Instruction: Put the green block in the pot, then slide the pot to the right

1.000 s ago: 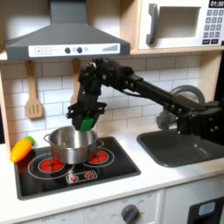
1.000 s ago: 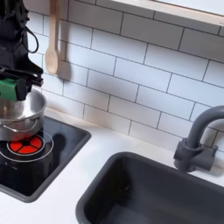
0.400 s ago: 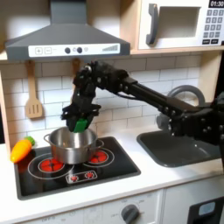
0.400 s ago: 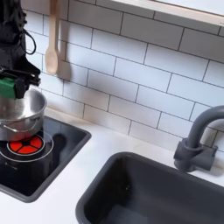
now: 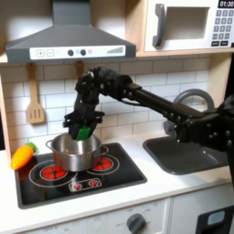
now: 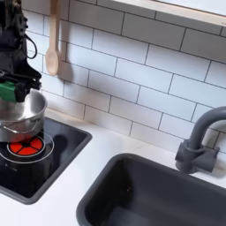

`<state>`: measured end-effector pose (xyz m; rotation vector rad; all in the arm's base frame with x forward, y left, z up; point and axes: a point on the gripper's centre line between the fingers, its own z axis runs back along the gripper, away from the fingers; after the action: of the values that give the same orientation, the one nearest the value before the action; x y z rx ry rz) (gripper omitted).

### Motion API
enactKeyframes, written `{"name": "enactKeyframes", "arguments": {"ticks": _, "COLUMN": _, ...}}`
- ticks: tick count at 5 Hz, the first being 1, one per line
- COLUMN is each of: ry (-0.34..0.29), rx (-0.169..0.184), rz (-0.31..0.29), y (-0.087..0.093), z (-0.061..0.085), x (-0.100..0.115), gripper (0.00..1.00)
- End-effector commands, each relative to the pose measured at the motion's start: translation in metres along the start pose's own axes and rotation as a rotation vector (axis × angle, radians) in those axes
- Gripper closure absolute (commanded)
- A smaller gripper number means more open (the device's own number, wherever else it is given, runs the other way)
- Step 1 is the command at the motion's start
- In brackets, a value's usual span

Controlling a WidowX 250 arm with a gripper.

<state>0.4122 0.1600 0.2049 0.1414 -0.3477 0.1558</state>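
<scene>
The toy stove top (image 5: 37, 187) is sitting on the white counter, with the dark sink (image 6: 150, 199) off toward the first exterior view's right. On the stove, the shiny silver pot (image 5: 75, 152) is standing upright on a burner, with its open mouth facing up. In the second exterior view the pot (image 6: 22, 113) is sitting at the left edge, above a red burner ring (image 6: 21, 147).

The black robot arm (image 5: 146, 95) is reaching across from the first exterior view's right. Its gripper (image 5: 82, 128) is hanging just over the pot's rim, on the back side near the tiled wall. The gripper is pinching the green block (image 5: 83, 132) between its jaws, so the block is up in the air and not yet in the pot. In the second exterior view the green block (image 6: 8, 90) is peeking out at the left edge, just above the pot.

The thing that counts is this: the pot's opening is lying right under the block, maybe a little toward the front. I think the block will land inside if the jaws let go, or it may need a small nudge forward first.

The block is small and looks a bit tilted. I cannot tell which way its long side is pointing.

An orange carrot (image 5: 22, 156) is lying beside the pot, on the first exterior view's left.
</scene>
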Motion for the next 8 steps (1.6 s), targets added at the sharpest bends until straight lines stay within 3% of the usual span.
{"name": "enactKeyframes", "arguments": {"ticks": 1, "ry": 0.022, "rx": 0.001, "rz": -0.006, "y": -0.002, "z": -0.005, "x": -0.002, "gripper": 0.0}}
{"name": "enactKeyframes", "arguments": {"ticks": 5, "ry": 0.072, "rx": -0.021, "rz": -0.022, "y": -0.003, "z": -0.012, "x": -0.013, "gripper": 0.0}}
{"name": "enactKeyframes", "arguments": {"ticks": 8, "ry": 0.115, "rx": -0.06, "rz": -0.044, "y": -0.015, "z": -0.019, "x": -0.026, "gripper": 0.0}}
